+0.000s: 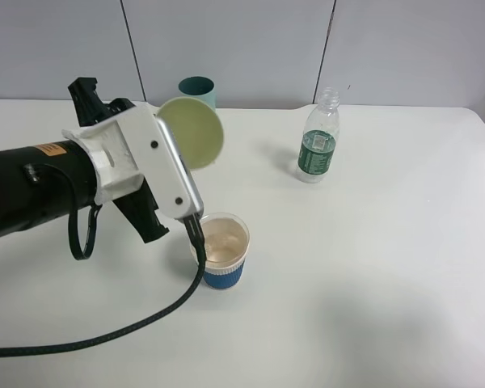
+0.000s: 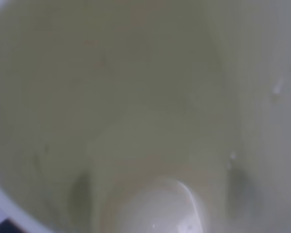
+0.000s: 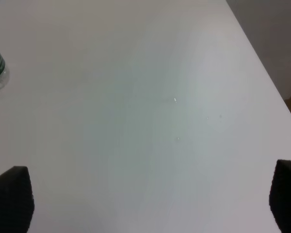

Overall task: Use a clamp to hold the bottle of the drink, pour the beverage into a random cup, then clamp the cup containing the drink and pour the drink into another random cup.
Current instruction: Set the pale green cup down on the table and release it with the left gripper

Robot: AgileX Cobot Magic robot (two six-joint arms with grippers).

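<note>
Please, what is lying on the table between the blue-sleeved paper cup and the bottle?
Nothing: in the exterior high view, only bare white table lies between the blue-sleeved paper cup and the bottle.

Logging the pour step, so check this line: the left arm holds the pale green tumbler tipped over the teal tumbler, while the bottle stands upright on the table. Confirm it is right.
One detail is wrong. The exterior high view shows the pale green tumbler tipped over the blue-sleeved paper cup, not the teal tumbler, which stands apart at the back. The bottle does stand upright on the table.
</note>
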